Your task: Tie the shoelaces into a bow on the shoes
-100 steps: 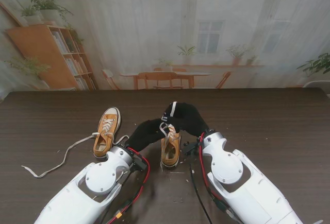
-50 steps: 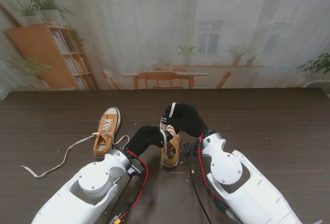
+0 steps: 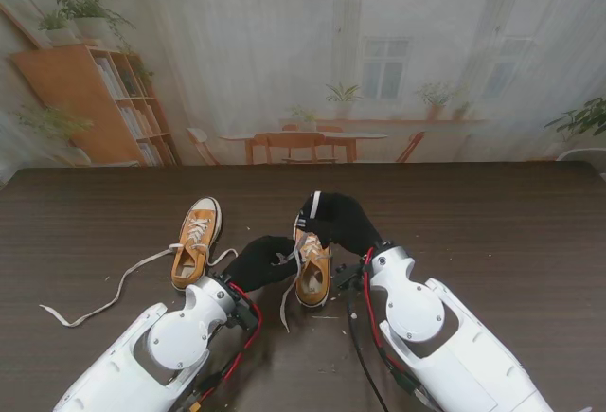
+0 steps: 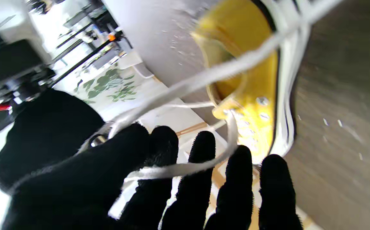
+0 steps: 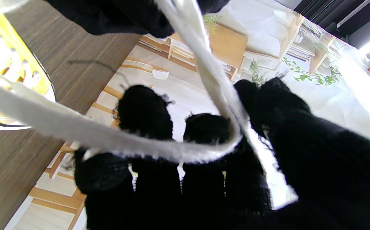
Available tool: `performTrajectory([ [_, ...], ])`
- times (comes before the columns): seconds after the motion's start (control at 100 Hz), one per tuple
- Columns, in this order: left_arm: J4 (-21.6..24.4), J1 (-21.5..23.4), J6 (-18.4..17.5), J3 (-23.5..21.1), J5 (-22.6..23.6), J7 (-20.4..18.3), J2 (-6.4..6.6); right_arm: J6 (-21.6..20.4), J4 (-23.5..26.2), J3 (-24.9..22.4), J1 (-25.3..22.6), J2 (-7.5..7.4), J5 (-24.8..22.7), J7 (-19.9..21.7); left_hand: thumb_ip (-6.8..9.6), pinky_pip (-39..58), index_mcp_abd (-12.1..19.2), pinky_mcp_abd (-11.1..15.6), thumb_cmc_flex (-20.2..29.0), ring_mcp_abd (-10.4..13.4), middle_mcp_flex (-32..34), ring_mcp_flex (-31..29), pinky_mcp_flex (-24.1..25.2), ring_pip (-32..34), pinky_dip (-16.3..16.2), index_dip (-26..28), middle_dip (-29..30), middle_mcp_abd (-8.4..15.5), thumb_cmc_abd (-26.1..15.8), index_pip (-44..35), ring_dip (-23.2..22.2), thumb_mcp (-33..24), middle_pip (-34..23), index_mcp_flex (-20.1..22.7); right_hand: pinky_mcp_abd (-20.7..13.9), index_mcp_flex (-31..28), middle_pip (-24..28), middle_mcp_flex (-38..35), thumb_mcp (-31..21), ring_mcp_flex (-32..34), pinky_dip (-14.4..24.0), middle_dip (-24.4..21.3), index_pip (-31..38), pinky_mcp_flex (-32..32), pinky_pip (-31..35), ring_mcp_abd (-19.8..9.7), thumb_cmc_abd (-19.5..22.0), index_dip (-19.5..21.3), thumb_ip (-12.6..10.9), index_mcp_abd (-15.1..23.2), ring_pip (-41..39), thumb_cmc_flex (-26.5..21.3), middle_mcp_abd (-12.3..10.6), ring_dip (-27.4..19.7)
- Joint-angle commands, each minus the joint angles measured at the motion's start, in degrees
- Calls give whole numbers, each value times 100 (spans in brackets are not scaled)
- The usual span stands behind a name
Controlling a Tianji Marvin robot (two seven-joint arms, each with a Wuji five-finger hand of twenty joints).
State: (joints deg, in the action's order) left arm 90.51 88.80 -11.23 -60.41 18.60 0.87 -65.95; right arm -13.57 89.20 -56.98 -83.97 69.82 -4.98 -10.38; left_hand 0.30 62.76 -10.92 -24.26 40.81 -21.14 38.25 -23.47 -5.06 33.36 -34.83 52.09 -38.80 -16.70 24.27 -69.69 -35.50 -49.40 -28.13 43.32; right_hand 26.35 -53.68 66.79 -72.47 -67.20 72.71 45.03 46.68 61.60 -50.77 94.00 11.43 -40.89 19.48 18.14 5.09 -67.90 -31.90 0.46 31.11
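- Two tan shoes stand on the dark bench (image 3: 492, 232): the left shoe (image 3: 196, 241) lies well apart from both hands, its lace (image 3: 114, 291) trailing loose.
- The right shoe (image 3: 313, 265) sits between the two hands.
- Left hand (image 3: 258, 260): fingers curled, clamped on a white lace strand (image 4: 178, 167).
- Right hand (image 3: 339, 221): fingers hooked, clamped on a lace loop (image 5: 159, 148).

You see a dark wood-grain table (image 3: 492, 232) with small pale specks (image 3: 327, 367) scattered on its near part. Behind it you face a printed backdrop (image 3: 284, 52) showing an orange bookshelf (image 3: 95, 99), potted plants (image 3: 80, 9), a window (image 3: 383, 66), and a dining set (image 3: 303, 142).
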Motion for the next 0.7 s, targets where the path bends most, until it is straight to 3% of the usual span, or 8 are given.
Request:
performTrajectory([
  [0.0, -41, -32, -54, -21, 75, 177, 44, 15, 29, -21, -18, -16, -3, 69, -76, 1, 588, -45, 200, 79, -135, 142, 2, -57, 66, -122, 166, 97, 134, 211, 92, -293, 155, -387, -118, 47, 79, 53, 89, 98, 45, 2, 115, 21, 142, 15, 120, 189, -154, 333, -63, -277, -159, -10],
  [0.11, -169, -80, 31, -10, 1104, 883, 15, 9, 2, -38, -8, -7, 8, 47, -44, 79, 544, -28, 577, 92, -178, 82, -77, 38, 34, -206, 244, 136, -209, 325, 62, 690, 68, -521, -120, 48, 78, 51, 85, 80, 43, 1, 118, 38, 133, 17, 111, 192, -156, 338, -52, -292, -150, -13],
  [0.14, -186, -86, 58, -24, 1261, 961, 21, 7, -9, -42, -5, -5, 9, 38, 75, 103, 629, 35, 718, 140, -244, 102, -79, 70, 51, -258, 304, 190, -345, 407, 85, 1174, 65, -594, -120, 52, 76, 58, 85, 75, 42, 0, 117, 46, 128, 18, 113, 192, -156, 328, -48, -292, -152, -14],
  [0.26, -165, -71, 123, -72, 1374, 1024, 27, -27, -66, -83, 0, 6, 99, 35, 84, 181, 637, 111, 1412, 191, -344, 96, -100, 141, 32, -642, 485, 273, -672, 738, 117, 2475, 115, -689, -137, 56, 82, 85, 62, 38, 36, 7, 139, 80, 100, -12, 121, 223, -156, 426, -23, -280, -165, -19],
  [0.41, -96, -59, 151, -104, 1551, 996, 61, -43, -48, -232, -41, 27, 1073, 358, -118, 272, 818, 257, 2342, 334, -432, 76, -162, 220, -11, -1185, 612, 445, -1295, 1092, 153, 4200, 92, -753, -248, 64, 199, 218, -66, -150, 78, 112, 225, 287, 41, -97, 116, 493, -122, 635, -69, -221, -197, 45],
  [0.6, -80, -82, 89, -89, 1194, 869, 37, 185, 13, -362, -68, 55, 1428, 421, -48, 273, 905, 278, 2347, 323, -436, 105, -130, 196, -12, -1289, 683, 412, -1315, 1070, 176, 4386, 154, -661, -357, 64, 298, 300, -234, -197, 143, 217, 243, 284, 80, -179, 117, 832, -64, 704, -161, -125, -238, 98],
  [0.65, -68, -80, 125, -73, 872, 828, -2, 308, 9, -371, -63, 82, 1403, 326, 0, 261, 849, 248, 2217, 283, -442, 123, -103, 185, -6, -1264, 712, 374, -1205, 978, 171, 4129, 177, -656, -371, 69, 301, 295, -237, -179, 142, 219, 247, 258, 79, -187, 120, 858, -60, 708, -159, -119, -244, 96],
  [0.69, -69, -82, 158, -54, 609, 837, -43, 386, -3, -380, -58, 104, 1472, 279, -63, 228, 760, 192, 1871, 225, -442, 143, -66, 158, 10, -1133, 725, 287, -936, 781, 171, 3360, 211, -654, -373, 76, 300, 296, -237, -177, 140, 218, 247, 243, 73, -172, 115, 877, -59, 679, -153, -130, -236, 92],
])
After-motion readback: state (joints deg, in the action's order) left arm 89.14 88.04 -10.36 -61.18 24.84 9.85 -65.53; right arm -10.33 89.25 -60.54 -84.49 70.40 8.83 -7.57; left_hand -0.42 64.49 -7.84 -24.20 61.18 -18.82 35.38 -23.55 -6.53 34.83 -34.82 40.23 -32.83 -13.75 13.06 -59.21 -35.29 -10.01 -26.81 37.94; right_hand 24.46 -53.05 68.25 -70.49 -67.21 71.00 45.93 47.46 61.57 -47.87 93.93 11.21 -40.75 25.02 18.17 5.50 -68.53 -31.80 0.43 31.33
